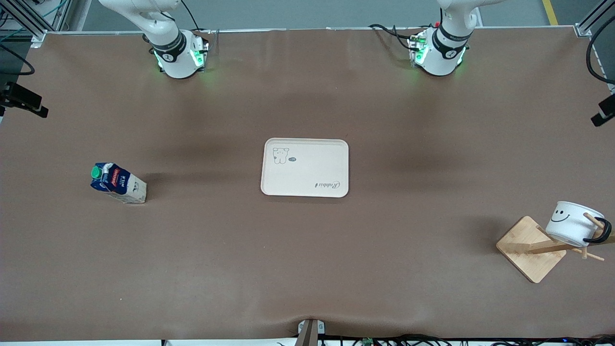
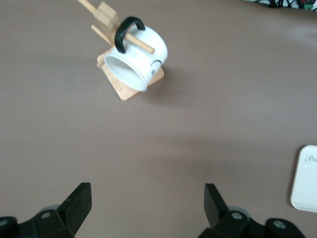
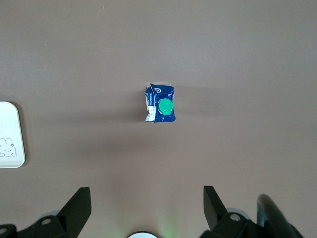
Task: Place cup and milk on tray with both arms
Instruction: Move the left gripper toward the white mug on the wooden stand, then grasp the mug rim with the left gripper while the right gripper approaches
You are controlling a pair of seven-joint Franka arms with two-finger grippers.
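The cream-white tray (image 1: 304,167) lies in the middle of the table; an edge of it shows in the left wrist view (image 2: 306,179) and in the right wrist view (image 3: 10,135). The blue milk carton (image 1: 117,183) stands toward the right arm's end of the table, seen from above in the right wrist view (image 3: 160,103). The white smiley cup (image 1: 571,223) hangs by its black handle on a peg of a wooden rack (image 1: 531,248) toward the left arm's end, as the left wrist view (image 2: 136,54) also shows. My left gripper (image 2: 147,206) and right gripper (image 3: 147,208) are open, empty, high over bare table.
Both arm bases (image 1: 178,55) stand at the table's edge farthest from the front camera, their hands at the side edges of the front view. The wooden rack has a square base and slanted pegs (image 2: 104,17). Brown table surface spreads around the tray.
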